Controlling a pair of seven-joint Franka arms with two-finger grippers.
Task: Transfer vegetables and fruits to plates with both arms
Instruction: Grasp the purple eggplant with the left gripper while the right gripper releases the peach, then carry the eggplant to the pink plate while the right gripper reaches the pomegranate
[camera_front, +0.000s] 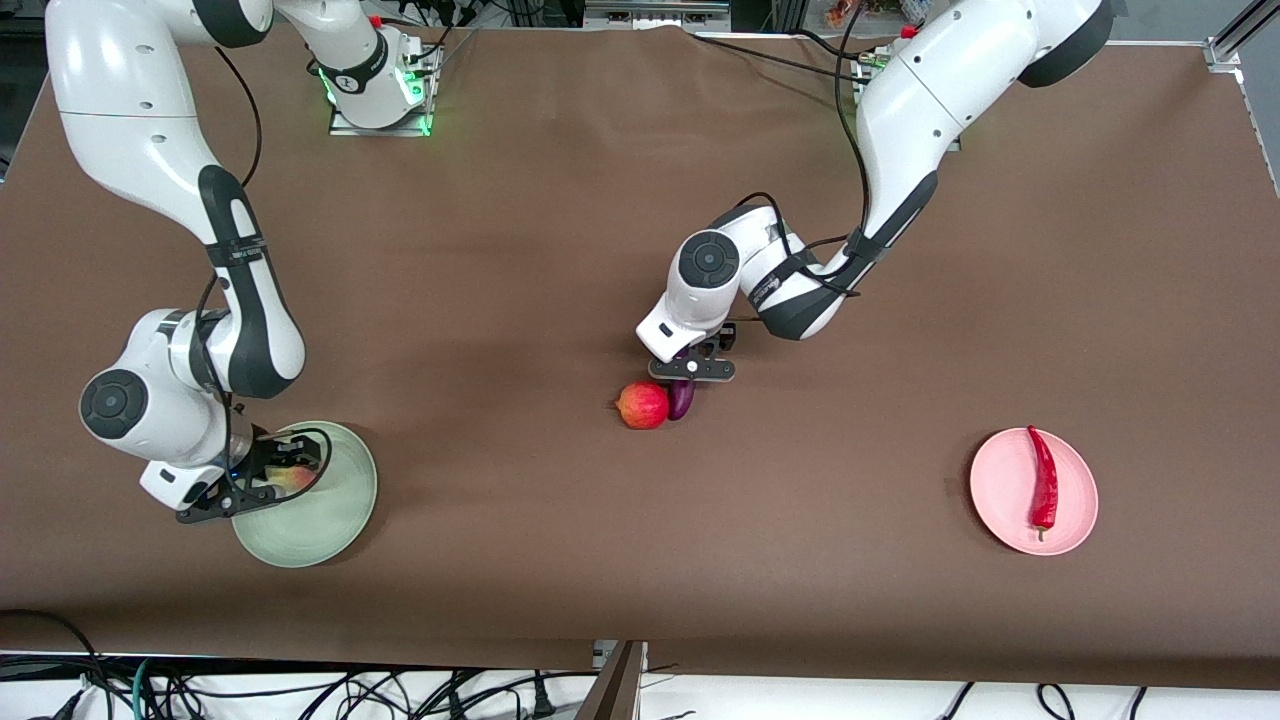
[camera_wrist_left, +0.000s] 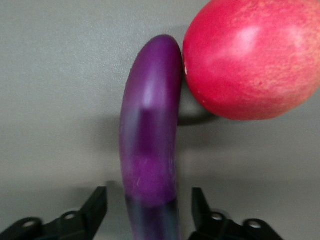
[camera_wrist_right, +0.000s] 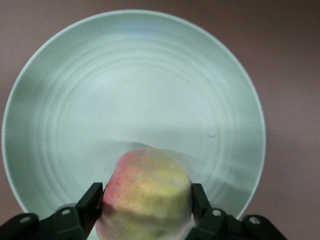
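The glossy purple eggplant (camera_wrist_left: 150, 145) lies on the bench (camera_front: 560, 250) mid-table, touching the red fruit (camera_front: 643, 405) beside it; the left gripper (camera_front: 692, 368) straddles it, fingers spread clear of its sides. Toward the left arm's end from the eggplant, the red chili (camera_front: 1043, 477) lies on the pink plate (camera_front: 990, 490). Toward the right arm's end, the right gripper (camera_wrist_right: 146, 202) releases the yellow-green, pink-blushed fruit (camera_wrist_right: 147, 192) over the green plate (camera_wrist_right: 135, 90).

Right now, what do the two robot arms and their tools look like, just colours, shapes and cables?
Both arms are glossy white, rounded segments with dark grey joint bands and round dark caps at the wrists. Black cables loop along each. The left tool and right tool are black, with two flat fingers on a black crossbar with screw holes. The right arm's base glows green.
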